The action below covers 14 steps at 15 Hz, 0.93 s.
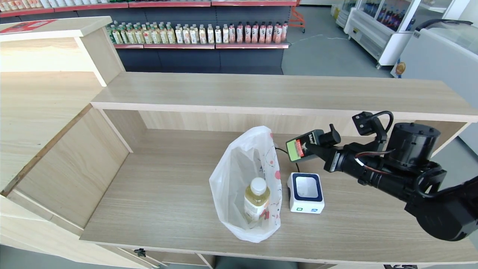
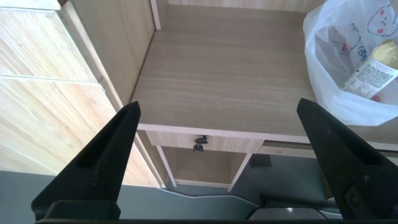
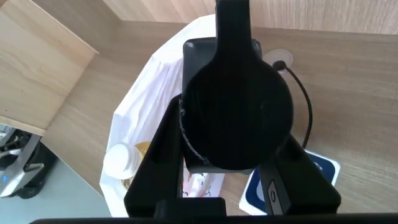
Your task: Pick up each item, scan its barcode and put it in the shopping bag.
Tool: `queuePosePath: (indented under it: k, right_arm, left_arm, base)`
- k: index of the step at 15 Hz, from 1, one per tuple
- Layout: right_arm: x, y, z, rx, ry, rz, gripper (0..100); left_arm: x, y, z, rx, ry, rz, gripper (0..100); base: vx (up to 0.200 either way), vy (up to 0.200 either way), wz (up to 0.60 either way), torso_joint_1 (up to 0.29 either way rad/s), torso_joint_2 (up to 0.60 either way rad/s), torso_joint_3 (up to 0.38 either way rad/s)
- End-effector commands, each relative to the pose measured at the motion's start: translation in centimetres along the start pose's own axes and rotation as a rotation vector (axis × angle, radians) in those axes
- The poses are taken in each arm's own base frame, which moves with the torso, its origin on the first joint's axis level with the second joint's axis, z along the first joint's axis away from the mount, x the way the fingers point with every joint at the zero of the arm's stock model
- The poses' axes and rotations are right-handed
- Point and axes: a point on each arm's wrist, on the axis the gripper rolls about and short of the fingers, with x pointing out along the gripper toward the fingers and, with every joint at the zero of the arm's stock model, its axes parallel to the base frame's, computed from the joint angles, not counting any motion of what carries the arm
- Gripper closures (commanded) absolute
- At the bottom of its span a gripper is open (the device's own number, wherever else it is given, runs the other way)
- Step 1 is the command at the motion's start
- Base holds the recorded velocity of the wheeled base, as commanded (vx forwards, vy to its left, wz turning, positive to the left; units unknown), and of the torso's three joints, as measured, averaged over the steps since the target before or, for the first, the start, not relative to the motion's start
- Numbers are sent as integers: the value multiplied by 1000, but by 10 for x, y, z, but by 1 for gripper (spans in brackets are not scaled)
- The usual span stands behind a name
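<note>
Pump bottle, dark with green-and-red label, clamped in right tool [image 1: 322,144] over desk [image 1: 168,194], on far side of white scanner [image 1: 305,192], right of white bag [image 1: 239,168] with yellow bottle [image 1: 257,198] inside. Left tool [image 2: 219,107] spread wide, empty.

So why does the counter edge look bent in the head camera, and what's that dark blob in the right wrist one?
Head view: the wide lens bows the counter's straight ledge. Right wrist view: the blob is the dark pump top of the bottle in the right claw, close to the lens, hiding part of the shopping bag. Left wrist view: the open left claw is a dark silhouette.
</note>
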Motion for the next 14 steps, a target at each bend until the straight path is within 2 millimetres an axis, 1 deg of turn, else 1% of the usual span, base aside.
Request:
queuePosePath:
  k: [1, 4, 6, 8, 10, 13, 14]
  right_arm:
    - [16, 1, -4, -1, 6, 15, 100]
    - [27, 1, -6, 0, 15, 23, 100]
    - [41, 9, -11, -4, 18, 56, 100]
    - [60, 9, -18, -24, 23, 70, 100]
    - [73, 6, -31, -36, 52, 80, 100]
    - [85, 4, -57, -66, 119, 143, 100]
    - [91, 6, -62, -66, 124, 151, 100]
  left_arm:
    - [0, 0, 0, 0, 0, -1, 0]
    - [0, 0, 0, 0, 0, -1, 0]
    - [0, 0, 0, 0, 0, -1, 0]
    - [0, 0, 0, 0, 0, -1, 0]
    - [0, 0, 0, 0, 0, -1, 0]
    - [0, 0, 0, 0, 0, -1, 0]
    - [0, 0, 0, 0, 0, -1, 0]
  base:
    - [0, 0, 0, 0, 0, 0]
    - [0, 0, 0, 0, 0, 0]
    - [0, 0, 0, 0, 0, 0]
    - [0, 0, 0, 0, 0, 0]
    - [0, 0, 0, 0, 0, 0]
    - [0, 0, 0, 0, 0, 0]
    - [0, 0, 0, 0, 0, 0]
